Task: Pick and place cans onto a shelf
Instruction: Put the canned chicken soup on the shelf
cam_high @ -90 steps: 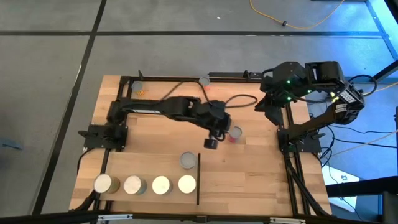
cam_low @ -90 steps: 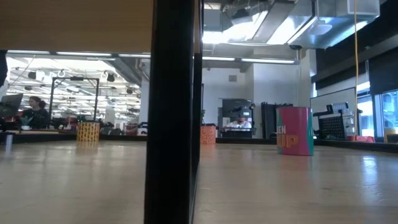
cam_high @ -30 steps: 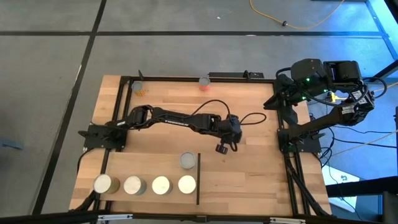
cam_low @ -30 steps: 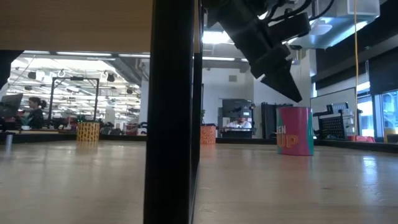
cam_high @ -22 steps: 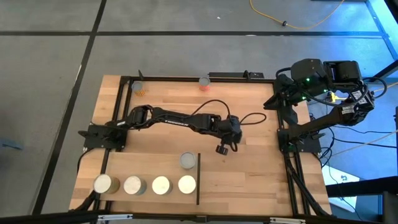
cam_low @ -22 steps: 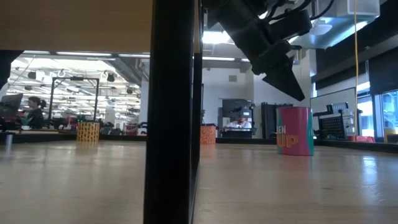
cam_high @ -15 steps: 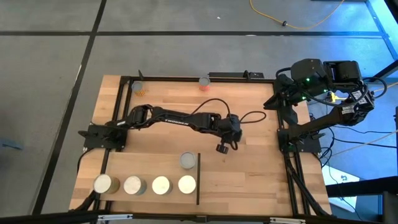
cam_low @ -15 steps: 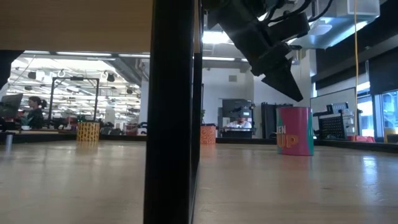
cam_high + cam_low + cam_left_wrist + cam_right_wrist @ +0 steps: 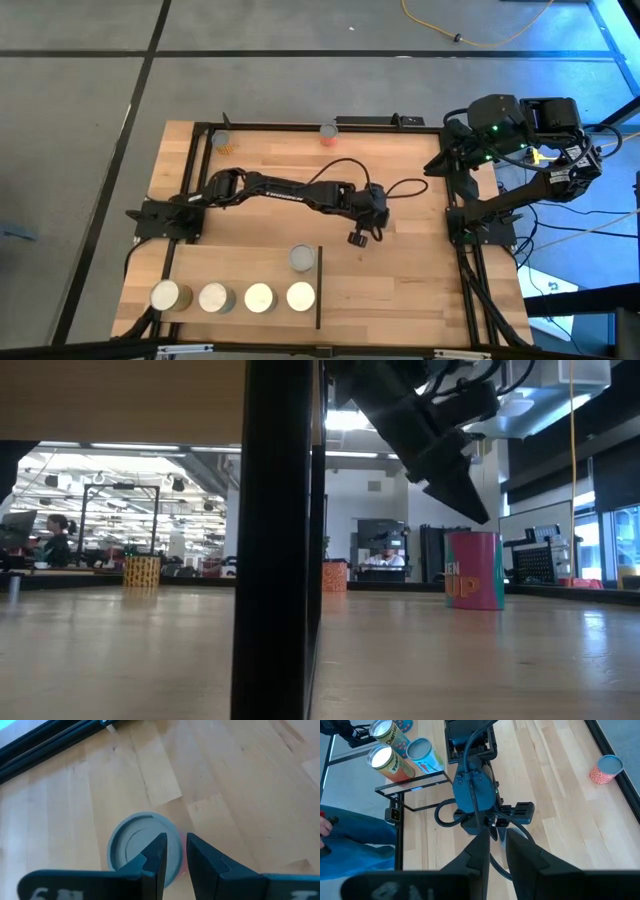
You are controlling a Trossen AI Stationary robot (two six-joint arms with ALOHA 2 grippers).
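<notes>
Cans (image 9: 259, 297) are seen in a row of four on the shelf (image 9: 240, 262) at the table's near left, with a fifth (image 9: 301, 258) set just behind them beside the black bar (image 9: 319, 288). A pink can (image 9: 475, 570) is stood upright on the bare tabletop (image 9: 400, 290), well apart from the shelf; in the high view it is hidden under the left arm. Two more cans (image 9: 221, 140) (image 9: 328, 131) are placed at the far edge. The left gripper (image 9: 455, 485) is held above the pink can without touching it, its fingers (image 9: 155, 852) drawn close together and nothing gripped between them. The right gripper (image 9: 495, 837) is kept back at the table's right rear, its fingers likewise brought narrow and nothing held.
</notes>
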